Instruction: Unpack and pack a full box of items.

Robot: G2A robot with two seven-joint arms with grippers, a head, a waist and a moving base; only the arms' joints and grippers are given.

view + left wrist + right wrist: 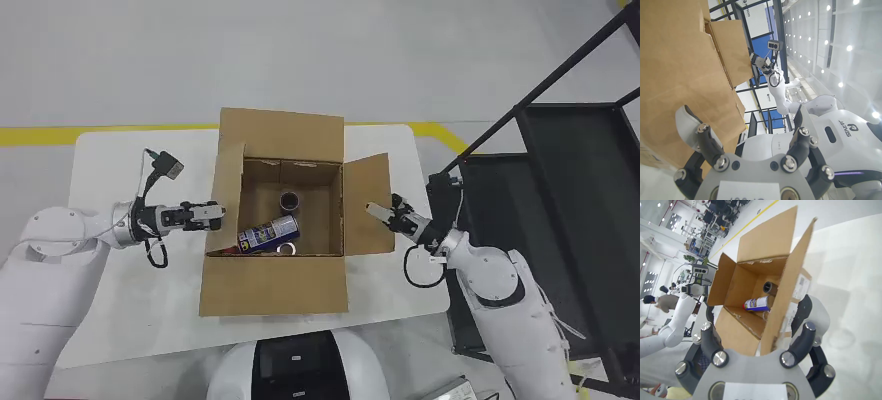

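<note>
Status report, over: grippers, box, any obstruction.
Left gripper open at left flap of cardboard box. Right gripper open, astride right flap. Spray can, dark cylinder inside. Opening unobstructed.

Bright, even overhead light; soft shadows.

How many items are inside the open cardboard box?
3: a dark cylinder toward the far side, a spray can lying mid-floor, a clear ring beside it. Others may be hidden.
</note>
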